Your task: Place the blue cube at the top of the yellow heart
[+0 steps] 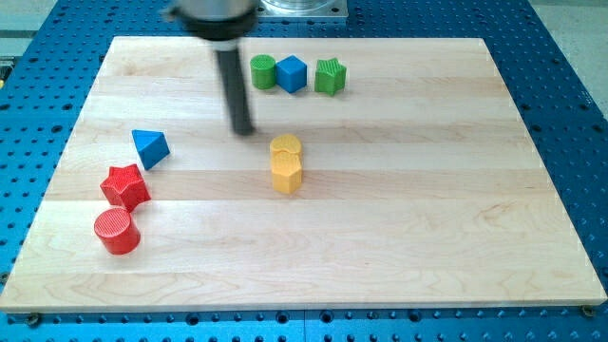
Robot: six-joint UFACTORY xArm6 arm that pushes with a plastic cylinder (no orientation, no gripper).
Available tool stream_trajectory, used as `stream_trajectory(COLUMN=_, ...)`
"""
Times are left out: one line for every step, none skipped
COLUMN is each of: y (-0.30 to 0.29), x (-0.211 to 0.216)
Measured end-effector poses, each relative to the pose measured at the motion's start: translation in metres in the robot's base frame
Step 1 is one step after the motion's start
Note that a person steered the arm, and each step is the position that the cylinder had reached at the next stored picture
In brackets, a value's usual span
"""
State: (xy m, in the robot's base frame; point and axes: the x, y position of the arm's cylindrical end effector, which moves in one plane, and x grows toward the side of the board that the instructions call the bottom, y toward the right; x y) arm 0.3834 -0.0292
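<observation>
Standing on the counter [380,237], my tip [243,130] touches no block.
No tool is fitted, only a bare rod grasping nothing. The blue cube [292,73] sits between green cylinder [263,71] and green star [330,76], up-right of my tip; yellow heart [285,147] lies right of it, touching a yellow hexagon [286,173].

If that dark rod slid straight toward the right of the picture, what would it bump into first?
Probably the upper yellow block: my tip sits just to its upper left, so it might only clip that block's top edge. Depth is hard to judge; the blue cube lies well above that line.
</observation>
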Motion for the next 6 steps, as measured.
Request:
stream_trajectory(y=0.064, x=-0.045)
stream_trajectory(y=0.121, x=-0.078)
stream_trajectory(y=0.100, x=-0.127)
stream_trajectory(y=0.034, x=-0.131)
stream_trajectory(y=-0.013, x=-0.081)
stream_trajectory(y=-0.005, x=-0.045)
